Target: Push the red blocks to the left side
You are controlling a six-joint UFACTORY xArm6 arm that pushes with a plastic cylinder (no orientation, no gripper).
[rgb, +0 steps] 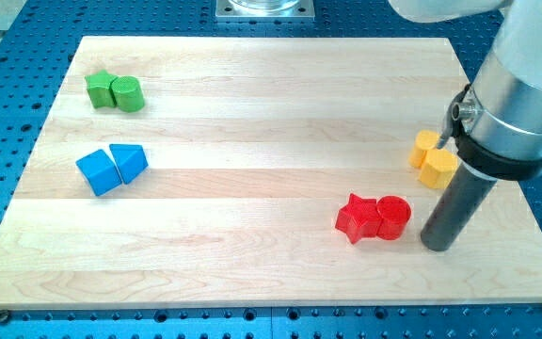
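Two red blocks sit together in the lower right part of the pale wooden board (252, 122): a red star-shaped block (356, 218) on the view's left and a red cylinder block (394, 217) on the view's right, touching side by side. Both lie well toward the view's right, far from the board's left edge.

My tip (437, 245), the lower end of the straight dark rod, rests on the board just beside the red cylinder, on its right, with a narrow gap showing between them. The arm carries no jaws at all, only this rod, and it holds nothing.

Above the rod, near the board's right edge, are two yellow blocks: a yellow hexagonal block (438, 169) and behind it another yellow block (423, 148), partly hidden by the arm's grey body, its shape unclear.

At the far left, a blue cube (98, 172) touches a blue triangular block (130, 161). Toward the top left, a green star-shaped block (100, 89) touches a green cylinder (128, 93).
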